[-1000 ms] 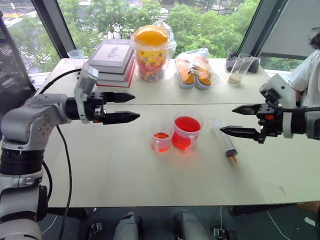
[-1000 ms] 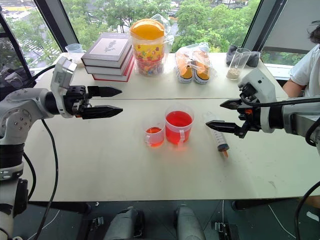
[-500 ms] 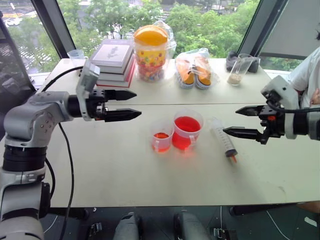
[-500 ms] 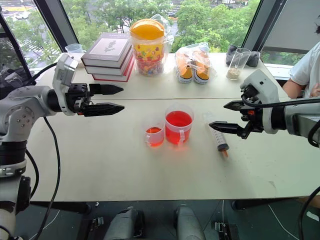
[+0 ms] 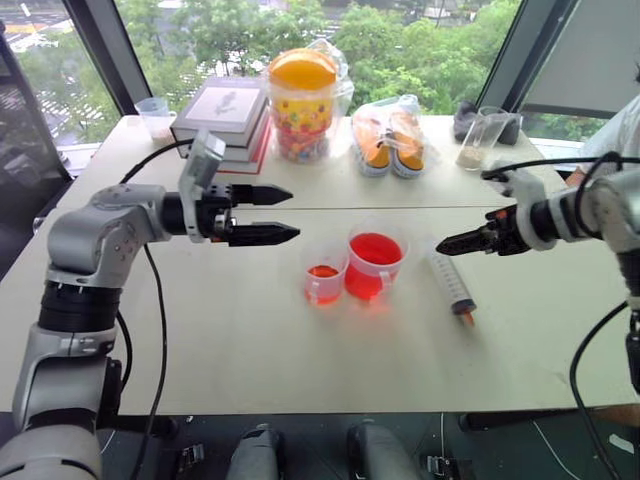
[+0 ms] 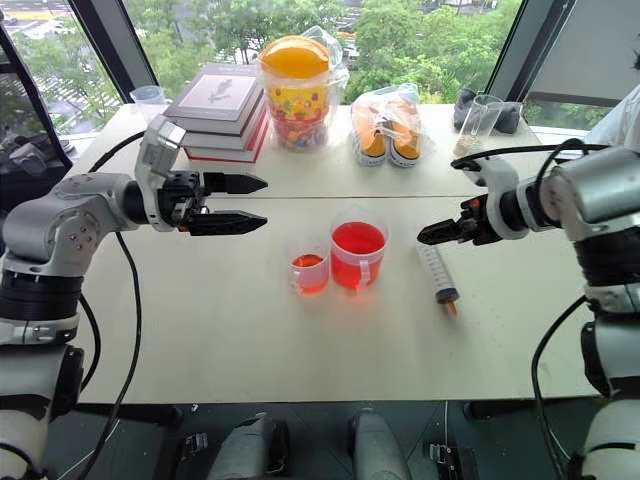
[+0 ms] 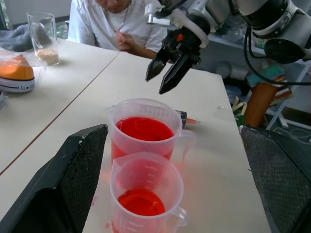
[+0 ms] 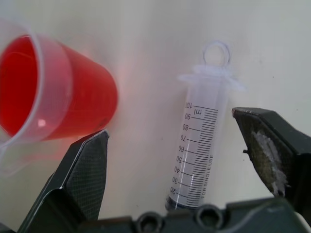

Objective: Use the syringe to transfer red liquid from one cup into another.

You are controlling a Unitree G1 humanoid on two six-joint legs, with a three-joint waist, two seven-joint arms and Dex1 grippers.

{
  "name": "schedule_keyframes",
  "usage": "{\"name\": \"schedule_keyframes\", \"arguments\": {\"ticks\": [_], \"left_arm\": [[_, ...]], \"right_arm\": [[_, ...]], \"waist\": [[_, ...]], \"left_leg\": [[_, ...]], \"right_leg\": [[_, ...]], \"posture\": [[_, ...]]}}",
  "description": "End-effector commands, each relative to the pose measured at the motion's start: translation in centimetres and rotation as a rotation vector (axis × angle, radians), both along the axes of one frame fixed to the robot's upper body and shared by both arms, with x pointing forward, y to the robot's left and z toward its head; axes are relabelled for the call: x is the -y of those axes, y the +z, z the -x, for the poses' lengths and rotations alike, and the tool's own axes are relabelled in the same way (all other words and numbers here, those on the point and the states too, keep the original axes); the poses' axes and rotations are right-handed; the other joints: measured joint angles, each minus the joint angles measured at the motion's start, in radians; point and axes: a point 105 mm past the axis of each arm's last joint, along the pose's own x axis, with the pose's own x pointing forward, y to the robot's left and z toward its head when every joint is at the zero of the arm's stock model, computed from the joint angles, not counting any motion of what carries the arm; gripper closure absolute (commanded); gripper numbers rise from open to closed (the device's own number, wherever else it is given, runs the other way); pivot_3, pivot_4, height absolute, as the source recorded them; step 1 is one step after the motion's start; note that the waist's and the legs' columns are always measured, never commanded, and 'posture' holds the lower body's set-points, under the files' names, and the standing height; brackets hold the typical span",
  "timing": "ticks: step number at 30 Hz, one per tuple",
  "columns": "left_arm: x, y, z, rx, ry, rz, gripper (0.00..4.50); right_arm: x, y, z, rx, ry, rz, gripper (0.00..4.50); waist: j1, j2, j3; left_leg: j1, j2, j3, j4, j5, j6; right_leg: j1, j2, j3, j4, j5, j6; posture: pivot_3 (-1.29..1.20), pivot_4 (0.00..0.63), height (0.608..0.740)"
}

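The syringe point(image 5: 451, 286) lies flat on the table, orange tip toward me, just right of the wider cup point(image 5: 375, 264), which is well filled with red liquid point(image 7: 144, 129). The smaller cup point(image 5: 323, 283) stands against the wider cup's left side with a little red liquid in its bottom. My right gripper point(image 8: 170, 124) hangs open above the syringe's plunger end, tilted down, one finger on each side of the barrel and not touching it. My left gripper point(image 5: 293, 214) is open and level in the air, left of the cups and pointing toward them.
Along the far side of the table are a stack of books point(image 5: 225, 112), a jar with an orange lid point(image 5: 300, 105), bagged shoes point(image 5: 390, 135), a glass with grains point(image 5: 472, 140) and a small clear cup point(image 5: 153, 115). A person point(image 7: 116, 24) sits at the right end.
My right gripper has swung forward and down and turned from level to pointing down over the syringe. My left gripper has edged slightly toward the cups. Both stay open.
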Motion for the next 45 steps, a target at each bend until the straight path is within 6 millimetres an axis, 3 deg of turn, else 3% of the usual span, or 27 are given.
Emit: {"name": "schedule_keyframes", "arguments": {"ticks": [1,12,15,19,20,22,24,28,31,37,39,41,45], "left_arm": [[0.3,1.1,0.3,0.056,-0.015,0.003,0.0],[-0.1,0.9,0.8,0.056,0.012,0.013,0.0],[-0.3,0.9,1.0,0.058,0.022,0.011,0.0],[-0.3,0.9,1.0,0.059,0.03,0.014,0.0],[-0.3,0.9,1.0,0.058,0.031,0.014,0.0],[-0.3,0.9,0.9,0.057,0.033,0.015,0.0],[-0.3,1.1,0.9,0.059,0.033,0.016,0.0],[-0.4,1.4,0.6,0.062,0.034,0.015,0.0],[-0.3,1.7,0.3,0.061,0.026,0.014,0.0],[0.1,1.9,0.0,0.051,-0.011,0.006,0.0],[0.4,2.0,-0.2,0.054,-0.022,0.01,0.0],[0.7,2.2,-0.3,0.057,-0.035,0.011,0.0],[1.3,2.8,-0.7,0.07,-0.054,0.026,0.0]], "right_arm": [[0.5,-0.7,-1.1,-0.023,-0.024,0.055,0.04],[-1.4,-5.1,-2.6,-0.117,0.064,0.137,0.04],[-1.4,-5.8,-2.8,-0.127,0.08,0.159,0.82],[-1.8,-6.1,-3.0,-0.135,0.101,0.159,2.84],[-1.9,-6.1,-3.0,-0.135,0.107,0.16,3.09],[-2.0,-5.9,-3.0,-0.129,0.116,0.164,3.1],[-1.8,-4.9,-3.2,-0.099,0.112,0.156,3.1],[-0.5,0.6,-4.9,0.174,0.061,0.186,3.1],[-1.4,6.7,-5.2,0.517,0.073,0.101,3.1],[-4.3,14.9,-3.4,1.058,0.069,-0.108,3.1],[-6.1,16.0,-1.6,1.173,0.097,-0.259,3.1],[-7.3,15.7,-0.1,1.216,0.102,-0.424,3.1],[-9.2,12.4,1.4,1.222,0.146,-0.49,3.1]], "waist": [[0.0,0.0,0.0],[-0.005,0.0,0.0],[-0.006,0.0,0.0],[-0.008,0.0,0.0],[-0.008,0.0,0.0],[-0.009,0.0,0.0],[-0.009,0.0,0.0],[-0.006,0.0,0.0],[0.0,0.0,0.0],[-0.004,0.0,0.0],[-0.003,0.0,0.0],[-0.001,0.0,0.0],[0.003,0.0,0.0]], "left_leg": [[0.0,0.0,0.0,0.0,0.0,0.0],[0.0,0.0,0.0,0.0,0.0,0.0],[0.001,0.0,0.0,0.0,0.0,0.0],[0.001,0.0,0.0,0.001,0.0,0.0],[0.002,0.0,0.0,0.001,0.0,0.0],[0.002,0.0,0.0,0.001,0.0,0.0],[0.002,0.0,0.0,0.001,0.0,0.0],[0.001,0.0,0.0,0.001,0.0,0.0],[0.0,0.0,0.0,0.0,0.0,0.0],[0.0,0.0,0.0,-0.001,0.0,0.0],[0.0,0.0,0.0,-0.001,0.0,-0.001],[0.0,0.001,-0.001,-0.001,0.0,-0.001],[0.0,0.0,-0.001,0.0,0.0,-0.001]], "right_leg": [[0.0,0.0,0.0,0.0,0.0,0.0],[0.0,0.0,0.0,0.002,0.0,0.001],[0.0,0.0,0.0,0.002,0.0,0.001],[0.0,0.001,0.0,0.003,0.0,0.001],[0.001,0.001,0.0,0.003,0.0,0.001],[0.001,0.001,0.0,0.003,0.0,0.001],[0.001,0.001,0.0,0.003,0.001,0.001],[-0.001,0.001,0.0,0.003,0.001,0.001],[-0.002,0.001,0.0,0.003,0.001,0.001],[-0.002,0.001,-0.001,0.003,0.0,0.001],[-0.001,0.001,-0.001,0.003,0.001,0.001],[-0.001,0.001,-0.002,0.004,0.001,0.001],[0.0,0.0,-0.002,0.004,0.001,0.001]], "posture": [[0.0,0.15,0.74],[0.0,0.15,0.74],[0.0,0.15,0.74],[0.0,0.15,0.74],[0.0,0.15,0.74],[0.0,0.15,0.74],[0.0,0.15,0.74],[0.0,0.15,0.74],[0.0,0.15,0.74],[0.0,0.15,0.74],[0.0,0.15,0.74],[0.0,0.15,0.74],[0.0,0.15,0.74]]}}
